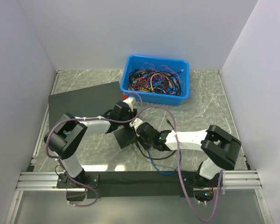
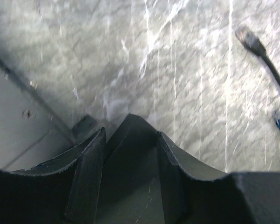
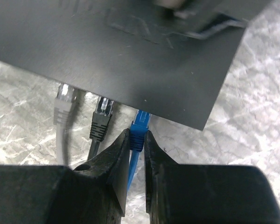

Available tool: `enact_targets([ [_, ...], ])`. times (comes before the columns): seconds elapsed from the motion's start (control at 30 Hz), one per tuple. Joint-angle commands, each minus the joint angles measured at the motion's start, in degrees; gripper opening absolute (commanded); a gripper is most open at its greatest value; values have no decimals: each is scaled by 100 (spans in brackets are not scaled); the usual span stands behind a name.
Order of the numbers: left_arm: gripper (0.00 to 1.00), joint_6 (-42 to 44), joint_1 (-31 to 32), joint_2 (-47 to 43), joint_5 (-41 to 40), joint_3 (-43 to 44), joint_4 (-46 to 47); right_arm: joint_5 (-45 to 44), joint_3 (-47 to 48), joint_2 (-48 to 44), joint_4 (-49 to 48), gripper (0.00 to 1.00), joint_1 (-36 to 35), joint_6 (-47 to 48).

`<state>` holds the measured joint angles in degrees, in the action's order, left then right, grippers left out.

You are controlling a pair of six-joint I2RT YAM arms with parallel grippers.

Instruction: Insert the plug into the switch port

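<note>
The switch is a small flat black box (image 1: 126,136) at mid-table, and it fills the top of the right wrist view (image 3: 121,56). My left gripper (image 2: 130,133) is closing on its far corner (image 2: 130,158). My right gripper (image 3: 137,136) is shut on the blue boot of the plug (image 3: 140,125). The plug's tip reaches under the box's near edge at its right end. The ports themselves are hidden under that edge. The blue cable (image 1: 159,167) loops back toward the front edge. In the top view my right gripper (image 1: 147,134) is beside the box.
A black plug (image 3: 100,116) and a grey plug (image 3: 63,103) sit at the same box edge, left of the blue one. A loose black cable with a clear connector (image 2: 246,36) lies on the marble. A blue bin of cables (image 1: 155,79) stands behind; a large black unit (image 1: 84,100) lies at the left.
</note>
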<state>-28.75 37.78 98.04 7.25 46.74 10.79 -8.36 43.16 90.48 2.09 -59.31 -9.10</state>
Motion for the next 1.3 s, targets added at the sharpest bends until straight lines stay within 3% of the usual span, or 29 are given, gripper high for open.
enact_targets([
  [0.0, 48, -157, 687, 532, 945, -288, -1140, 308, 588, -21, -2687, 0, 42, 734],
  [0.4, 48, -447, 757, 523, 928, -263, -1236, 230, 932, 488, -2476, 0, 315, 506],
  [1.27, 49, -1115, 757, -259, 524, -903, -841, 1, 386, 23, -2108, 0, 315, 269],
])
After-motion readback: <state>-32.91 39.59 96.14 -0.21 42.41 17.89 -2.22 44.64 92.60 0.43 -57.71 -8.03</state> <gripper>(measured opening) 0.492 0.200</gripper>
